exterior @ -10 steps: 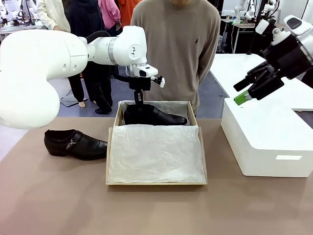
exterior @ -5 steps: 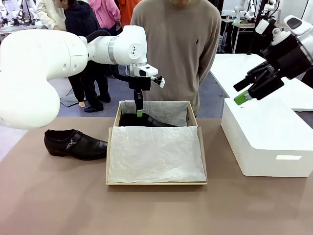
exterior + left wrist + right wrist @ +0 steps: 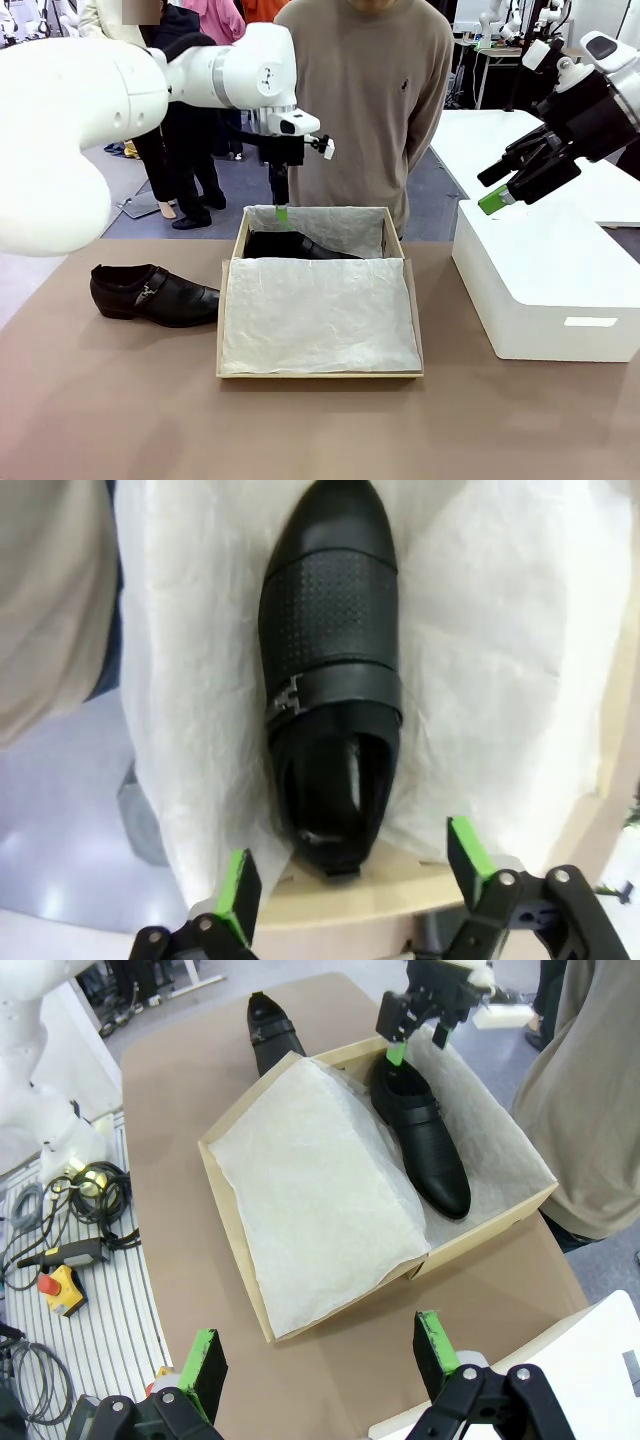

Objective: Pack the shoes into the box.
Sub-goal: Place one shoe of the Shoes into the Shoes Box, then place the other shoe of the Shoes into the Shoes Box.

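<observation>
Room: busy workshop; a person in a beige sweater (image 3: 370,90) stands at the far side, others pass behind
Surface: brown table (image 3: 100,400); bare apart from the box (image 3: 318,374), a white box (image 3: 540,290) and one shoe
Packed shoe (image 3: 330,670): lies on tissue paper (image 3: 320,315) along the box's far wall; heel toward the robot's left
Loose shoe (image 3: 152,294): on the table just beside the box's left wall; long axis across the table, toe toward the box
Left gripper (image 3: 281,212): jaws wide apart, holding nothing; hangs above the packed shoe's heel
Right gripper (image 3: 497,190): spread wide, empty; high over the white box
Judgement: loose shoe lies down, left and nearer the robot from the left gripper; left arm is much the nearer
</observation>
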Robot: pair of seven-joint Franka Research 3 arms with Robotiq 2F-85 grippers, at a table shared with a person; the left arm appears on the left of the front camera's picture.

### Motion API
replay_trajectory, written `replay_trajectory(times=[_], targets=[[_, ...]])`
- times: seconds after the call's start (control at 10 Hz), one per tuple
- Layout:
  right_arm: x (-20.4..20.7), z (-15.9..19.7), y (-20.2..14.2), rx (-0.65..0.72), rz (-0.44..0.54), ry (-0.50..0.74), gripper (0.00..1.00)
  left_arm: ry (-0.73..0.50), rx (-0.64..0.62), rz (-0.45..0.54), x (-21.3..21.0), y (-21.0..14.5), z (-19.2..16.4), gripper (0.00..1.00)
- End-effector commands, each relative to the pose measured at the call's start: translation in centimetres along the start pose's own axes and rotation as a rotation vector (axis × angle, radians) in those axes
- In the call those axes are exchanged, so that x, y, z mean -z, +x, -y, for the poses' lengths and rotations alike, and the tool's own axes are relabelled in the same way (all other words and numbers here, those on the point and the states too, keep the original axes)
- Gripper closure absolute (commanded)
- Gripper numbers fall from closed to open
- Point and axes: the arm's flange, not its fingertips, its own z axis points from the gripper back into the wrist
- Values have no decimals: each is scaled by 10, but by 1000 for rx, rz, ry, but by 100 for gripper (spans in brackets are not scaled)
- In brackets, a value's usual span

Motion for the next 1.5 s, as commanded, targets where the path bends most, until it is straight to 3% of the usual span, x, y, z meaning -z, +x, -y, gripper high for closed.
replay_trajectory(times=[0.0,0.4,0.5,0.6,1.4], targets=[[2,2,1,-21,35,12,0,12,-21,-20,-22,-12,16,0],[2,2,1,-21,35,12,0,61,21,14,-62,-51,46,0],[2,2,1,-21,35,12,0,21,96,23,-67,-64,46,0],[2,2,1,-21,35,12,0,49,1,4,-69,-26,26,0],[2,2,1,-21,35,12,0,49,1,4,-69,-26,26,0]])
